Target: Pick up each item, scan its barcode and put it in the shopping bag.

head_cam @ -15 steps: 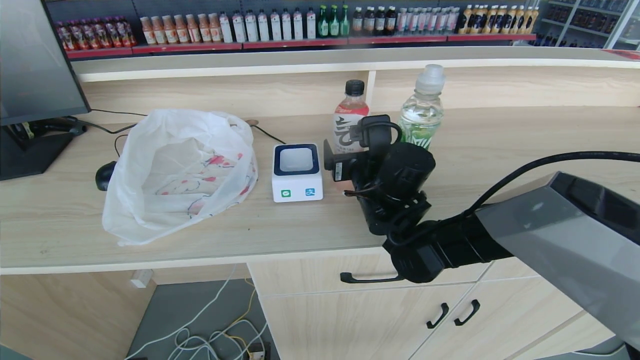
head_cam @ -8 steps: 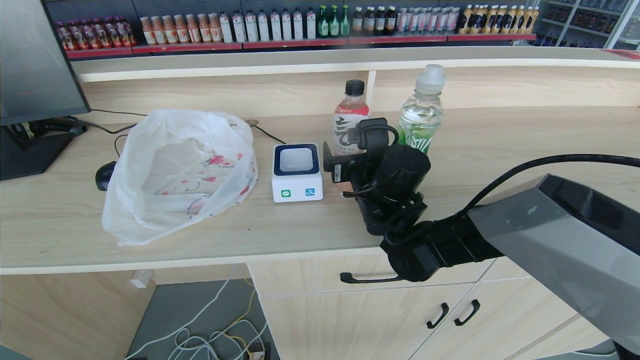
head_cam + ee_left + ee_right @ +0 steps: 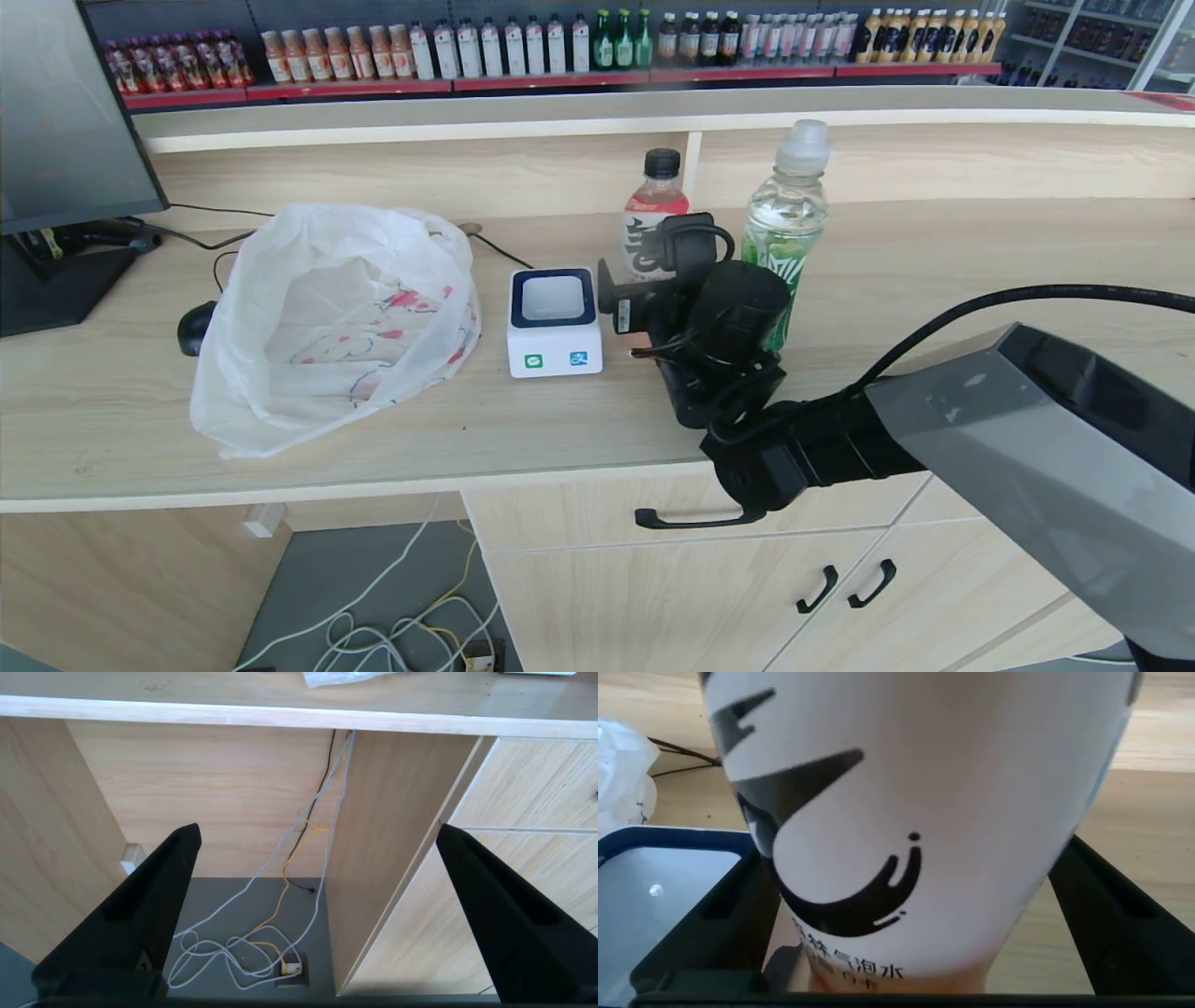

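We are holding our right gripper (image 3: 906, 938) spread open around the pink-labelled bottle (image 3: 655, 207), which is standing mid-frame between the scanner (image 3: 555, 322) and the green bottle (image 3: 786, 219). Bare bench (image 3: 980, 271) is lying to the right. Our left gripper (image 3: 318, 905) is hanging open in front of the bench edge.

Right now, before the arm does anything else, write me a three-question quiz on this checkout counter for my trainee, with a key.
1. True or false: the black-capped bottle already lies in the shopping bag.
2. The scanner stands: A inside the shopping bag; B between the shopping bag and the black-capped bottle; C on the bag's far side from the bottle.
3. The right gripper is open: which bottle stands between its fingers?
Key: 1 false, it stands on the counter; 2 B; 3 the black-capped bottle.
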Tool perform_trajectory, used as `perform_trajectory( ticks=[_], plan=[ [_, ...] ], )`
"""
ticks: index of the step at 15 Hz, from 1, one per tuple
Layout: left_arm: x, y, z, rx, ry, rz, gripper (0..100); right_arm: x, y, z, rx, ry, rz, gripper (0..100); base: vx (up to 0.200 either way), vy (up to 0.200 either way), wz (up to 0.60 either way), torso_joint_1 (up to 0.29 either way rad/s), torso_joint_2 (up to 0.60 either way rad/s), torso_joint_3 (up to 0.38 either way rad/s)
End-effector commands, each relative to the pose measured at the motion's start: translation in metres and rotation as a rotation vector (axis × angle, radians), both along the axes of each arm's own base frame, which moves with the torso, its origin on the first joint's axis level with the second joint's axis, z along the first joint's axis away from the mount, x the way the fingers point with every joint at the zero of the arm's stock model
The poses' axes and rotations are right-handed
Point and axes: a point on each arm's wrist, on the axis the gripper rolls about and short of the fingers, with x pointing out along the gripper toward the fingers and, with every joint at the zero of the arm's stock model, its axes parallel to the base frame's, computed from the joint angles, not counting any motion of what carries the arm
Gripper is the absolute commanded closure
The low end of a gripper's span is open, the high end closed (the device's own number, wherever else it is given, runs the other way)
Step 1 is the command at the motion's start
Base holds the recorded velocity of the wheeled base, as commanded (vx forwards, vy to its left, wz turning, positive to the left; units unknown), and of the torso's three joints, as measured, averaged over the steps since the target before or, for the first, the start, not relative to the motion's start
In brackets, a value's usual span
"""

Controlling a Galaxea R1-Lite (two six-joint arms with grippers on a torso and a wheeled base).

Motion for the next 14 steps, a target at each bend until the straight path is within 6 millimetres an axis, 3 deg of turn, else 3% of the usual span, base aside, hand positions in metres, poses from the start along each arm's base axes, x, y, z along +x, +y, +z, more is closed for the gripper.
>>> perform_trajectory(
  ticks=[1,11,12,14],
  plan=[
    [0.0000,0.0000,0.0000,0.000,-0.001,0.000,0,0.0044,0.0038,0.0088,0.010,-0.014,0.002,0,0.000,0.000,0.00,0.000,0.00,0.000],
    [0.0000,0.0000,0.0000,0.000,-0.001,0.000,0,0.0043,0.0046,0.0104,0.012,-0.015,0.002,0,0.000,0.000,0.00,0.000,0.00,0.000],
    [0.0000,0.0000,0.0000,0.000,-0.001,0.000,0,0.0031,0.0065,0.0111,0.012,-0.016,0.008,100,0.000,0.000,0.00,0.000,0.00,0.000],
    [0.0000,0.0000,0.0000,0.000,-0.001,0.000,0,-0.0001,0.0088,0.0134,0.016,-0.025,0.024,100,0.000,0.000,0.00,0.000,0.00,0.000]
  ],
)
